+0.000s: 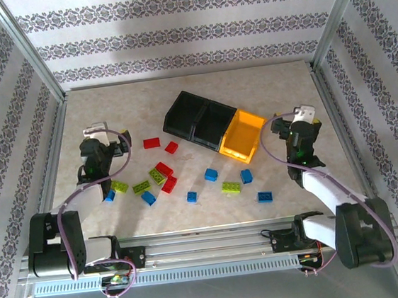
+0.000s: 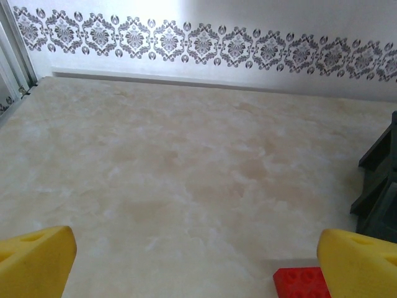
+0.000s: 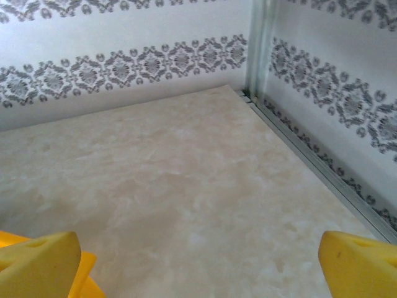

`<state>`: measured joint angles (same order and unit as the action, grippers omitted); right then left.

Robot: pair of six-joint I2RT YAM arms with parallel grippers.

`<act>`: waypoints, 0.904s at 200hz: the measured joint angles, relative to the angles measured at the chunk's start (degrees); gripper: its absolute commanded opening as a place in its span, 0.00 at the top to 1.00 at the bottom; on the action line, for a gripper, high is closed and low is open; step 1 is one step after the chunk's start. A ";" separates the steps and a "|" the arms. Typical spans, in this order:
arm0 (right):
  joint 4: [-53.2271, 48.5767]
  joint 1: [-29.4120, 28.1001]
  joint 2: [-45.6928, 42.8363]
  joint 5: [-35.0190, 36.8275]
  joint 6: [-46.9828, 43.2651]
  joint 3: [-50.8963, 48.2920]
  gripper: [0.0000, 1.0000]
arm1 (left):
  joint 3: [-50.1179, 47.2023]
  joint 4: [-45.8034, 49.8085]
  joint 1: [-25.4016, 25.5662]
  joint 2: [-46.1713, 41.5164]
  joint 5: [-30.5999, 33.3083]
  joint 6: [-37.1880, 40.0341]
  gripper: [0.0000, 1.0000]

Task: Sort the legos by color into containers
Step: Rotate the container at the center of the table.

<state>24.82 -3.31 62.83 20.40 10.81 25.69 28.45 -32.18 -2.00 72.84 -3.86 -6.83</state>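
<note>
Three joined containers stand at the back middle: two black bins (image 1: 199, 117) and a yellow-orange one (image 1: 242, 136). Red, blue and lime green legos lie scattered in front of them, among them a red one (image 1: 151, 142), a green one (image 1: 231, 187) and a blue one (image 1: 264, 196). My left gripper (image 1: 104, 146) hovers left of the pile, open and empty (image 2: 198, 264); a red lego (image 2: 301, 282) lies just inside its right finger (image 2: 360, 261), and a black bin's edge (image 2: 381, 186) is at far right. My right gripper (image 1: 287, 130) stands open and empty (image 3: 198, 267) right of the yellow bin (image 3: 92, 282).
Patterned walls on aluminium frame posts (image 1: 29, 56) close in the table on three sides. A metal rail (image 3: 310, 155) runs along the right wall's foot. A slotted rail (image 1: 209, 244) crosses the near edge between the arm bases. Bare marble-look tabletop (image 2: 186, 161) lies ahead of both grippers.
</note>
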 measured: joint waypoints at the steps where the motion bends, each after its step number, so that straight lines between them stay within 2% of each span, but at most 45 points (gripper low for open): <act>1: -0.46 -0.02 -0.15 0.02 0.24 0.15 0.02 | 0.07 0.33 0.00 -0.11 0.00 -0.26 0.00; 40: -21.38 -4.15 -2.45 0.59 11.61 6.27 0.02 | 1.77 6.56 0.00 -2.49 -0.02 -4.90 0.00; 79: -33.46 -12.68 0.22 0.81 23.17 7.89 0.04 | 2.21 10.05 0.00 -3.61 -0.13 -9.79 0.00; 119: -37.70 -19.26 5.77 0.76 30.88 10.47 0.10 | 2.14 10.19 0.00 -3.74 -0.87 -13.22 0.00; 181: -37.51 -20.22 14.27 -0.63 35.01 12.46 0.32 | 1.79 10.14 0.00 -3.74 -1.70 -15.41 0.00</act>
<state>-12.69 -23.53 77.10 19.77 45.82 38.15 30.24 -22.04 -2.00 69.10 -5.56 -22.24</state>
